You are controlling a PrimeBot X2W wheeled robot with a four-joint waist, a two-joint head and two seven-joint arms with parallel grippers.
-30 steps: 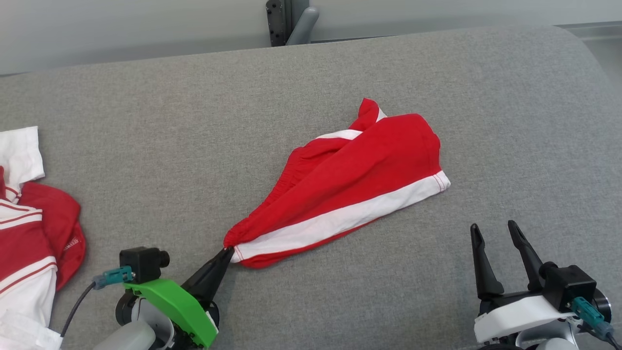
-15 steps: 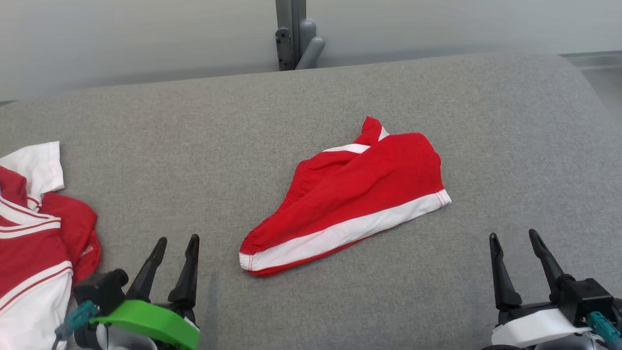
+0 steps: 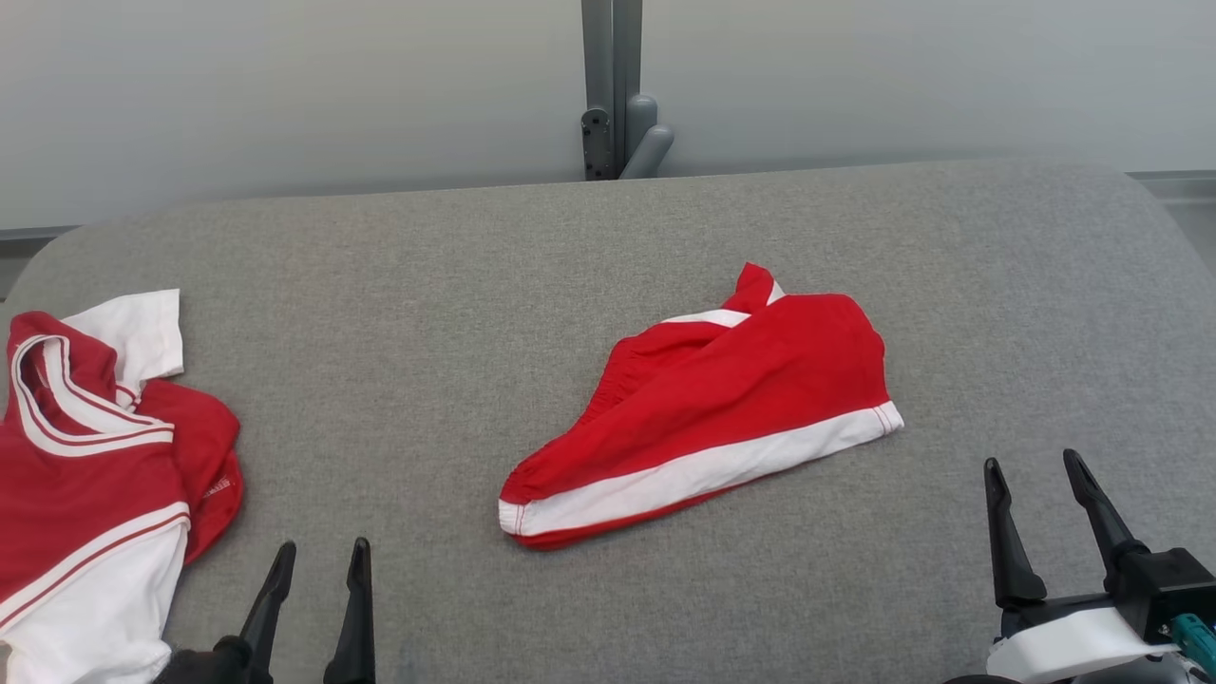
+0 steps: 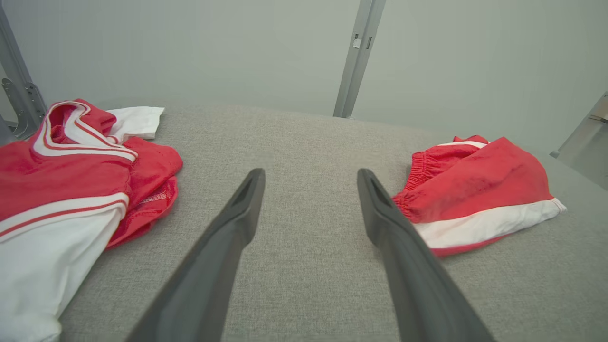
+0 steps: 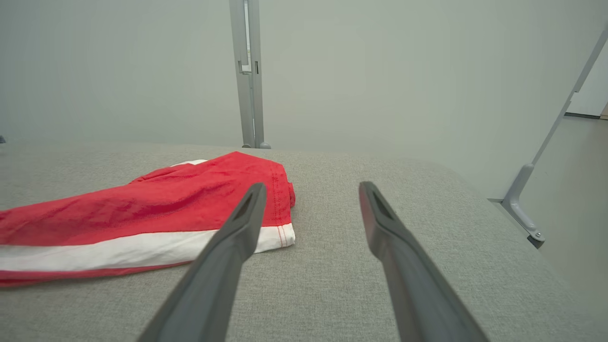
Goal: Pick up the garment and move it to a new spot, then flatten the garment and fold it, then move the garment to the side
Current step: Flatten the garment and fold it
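The garment (image 3: 708, 404), red shorts with a white band, lies untouched on the grey table (image 3: 427, 285). The left gripper (image 3: 324, 544) stands spread and empty, off its gathered end. The right gripper (image 3: 1033, 459) is likewise spread and empty, beyond its hem. A red-and-white shirt (image 3: 85, 475) lies heaped far left.

- I see a grey fabric-covered counter (image 3: 427, 285) with rounded corners.
- Near its middle lie crumpled red shorts (image 3: 731, 399) with a white band.
- At its left edge lies a bunched red-and-white jersey (image 3: 85, 475).
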